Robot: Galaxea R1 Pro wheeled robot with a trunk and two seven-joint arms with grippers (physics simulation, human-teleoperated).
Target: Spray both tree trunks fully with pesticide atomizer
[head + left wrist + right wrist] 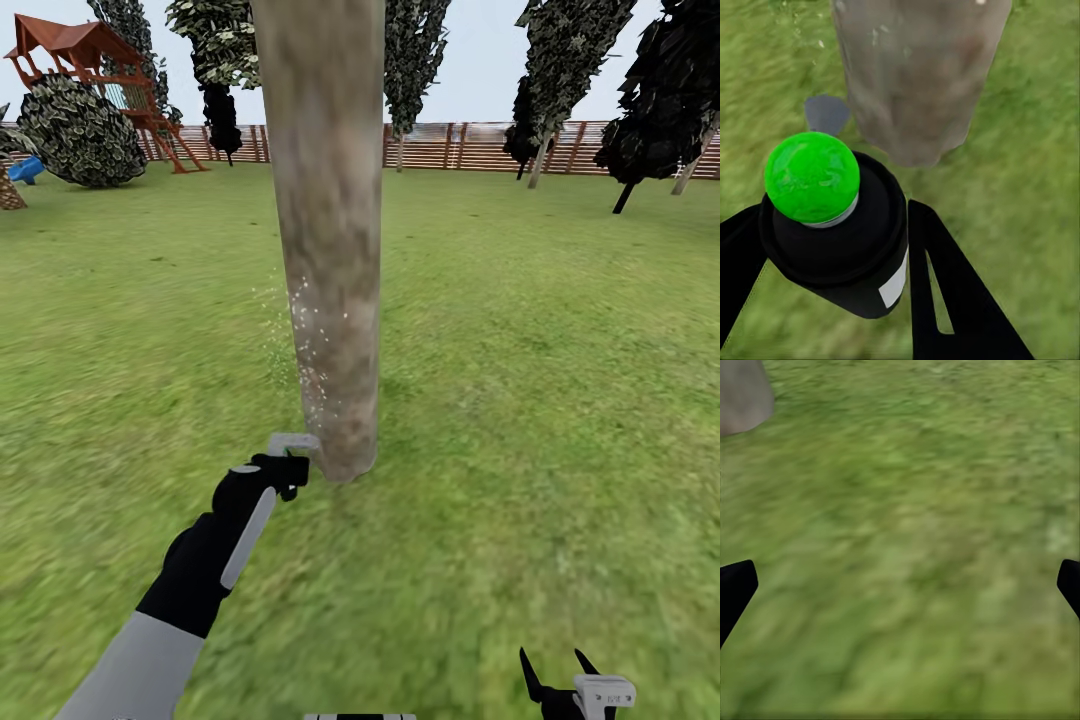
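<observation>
A thick mottled grey-beige tree trunk [328,250] rises straight ahead in the head view. My left gripper [290,460] sits low at its base, shut on the pesticide atomizer [814,176]. The atomizer is a black bottle with a round green top, and it points at the trunk [919,75] from close range. White spray specks [300,335] hang against the trunk's lower left side. At the bottom right, low over the grass, my right gripper [560,680] is open with nothing between its fingers [735,589].
Green lawn [550,400] spreads all round. Far back stand a brown slat fence [470,145], a wooden playset [100,70], a round bush [80,130] and more leaning trees [560,70].
</observation>
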